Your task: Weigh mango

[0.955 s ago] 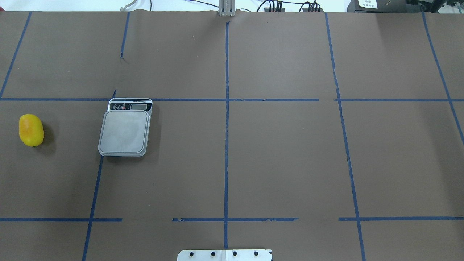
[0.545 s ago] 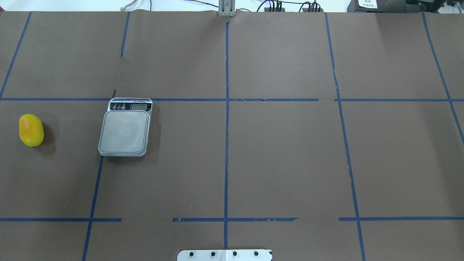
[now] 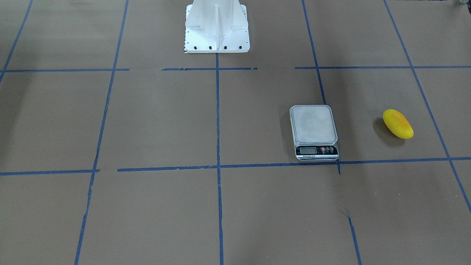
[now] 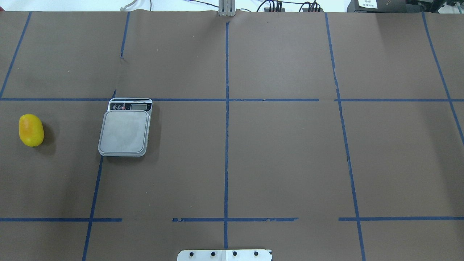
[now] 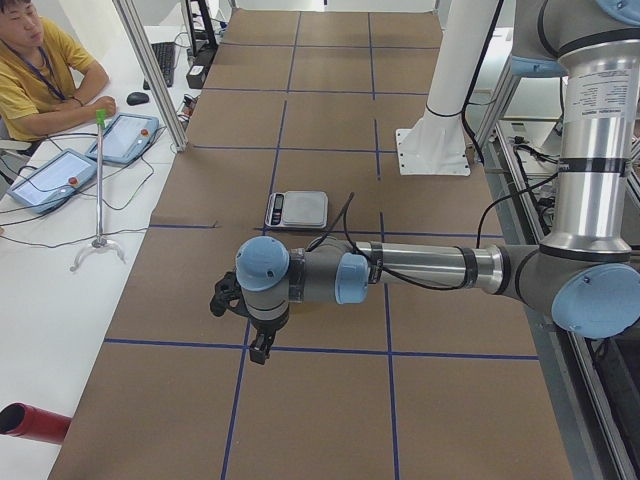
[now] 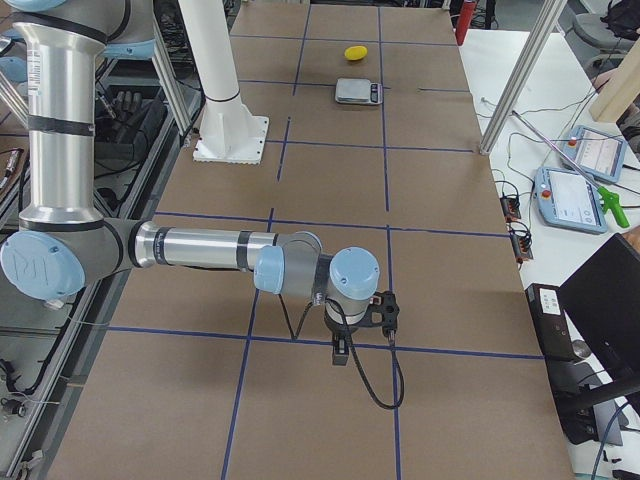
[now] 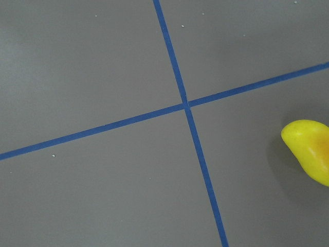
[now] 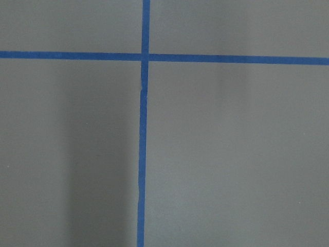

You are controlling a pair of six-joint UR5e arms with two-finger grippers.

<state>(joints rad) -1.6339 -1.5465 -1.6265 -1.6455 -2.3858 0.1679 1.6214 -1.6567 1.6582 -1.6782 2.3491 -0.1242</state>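
The mango (image 4: 31,129) is a small glossy yellow fruit with an orange blush, lying on the brown table at the far left; it also shows in the front view (image 3: 397,123) and the right side view (image 6: 355,52). The scale (image 4: 125,131) sits to its right with a bare platform, display at the far side. My left gripper (image 5: 259,348) hangs above the table's left end; its wrist view shows the mango (image 7: 311,152) at the right edge. My right gripper (image 6: 341,353) hangs over the right end. I cannot tell whether either is open or shut.
Blue tape lines (image 4: 226,127) grid the brown table. The robot's white base (image 3: 217,25) stands at the near middle edge. An operator (image 5: 40,70) sits beside the table with tablets (image 5: 125,137), and a pole stand (image 5: 98,190) stands beside the table edge.
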